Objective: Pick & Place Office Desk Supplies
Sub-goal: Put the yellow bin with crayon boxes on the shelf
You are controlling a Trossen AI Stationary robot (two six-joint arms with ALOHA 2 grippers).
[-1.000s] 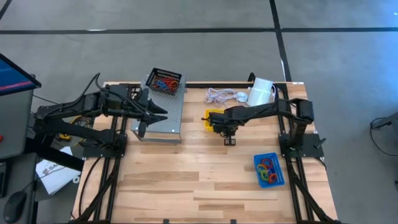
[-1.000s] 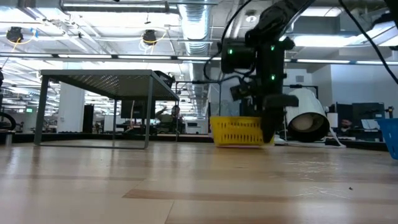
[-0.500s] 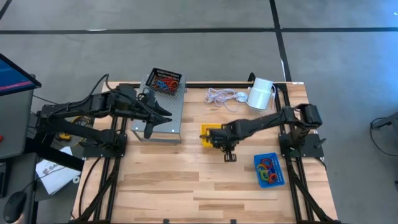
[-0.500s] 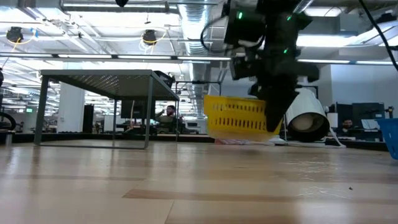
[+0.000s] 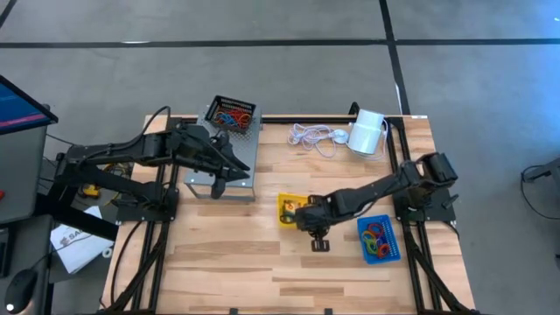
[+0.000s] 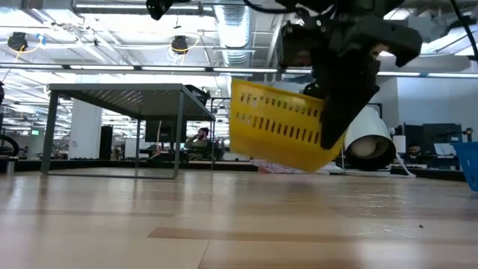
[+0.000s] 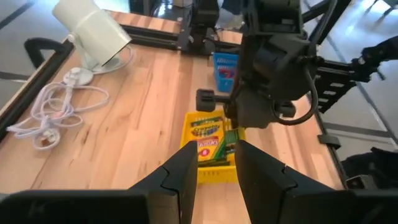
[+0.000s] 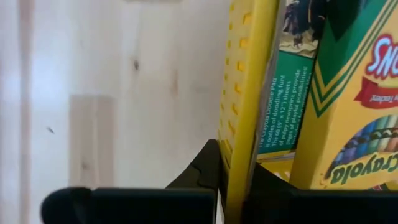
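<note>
Spanning the wooden surface (image 5: 227,254), the right arm carries the yellow tray (image 5: 290,210) of crayon boxes (image 7: 209,148) tilted above it, right tool (image 5: 308,218) clamped on its wall, which wants levelling lest the boxes spill.

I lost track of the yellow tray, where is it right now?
In the high view the yellow tray hangs mid-table, clamped by the right gripper, left of the blue tray; the low view shows it tilted, off the wood.
</note>
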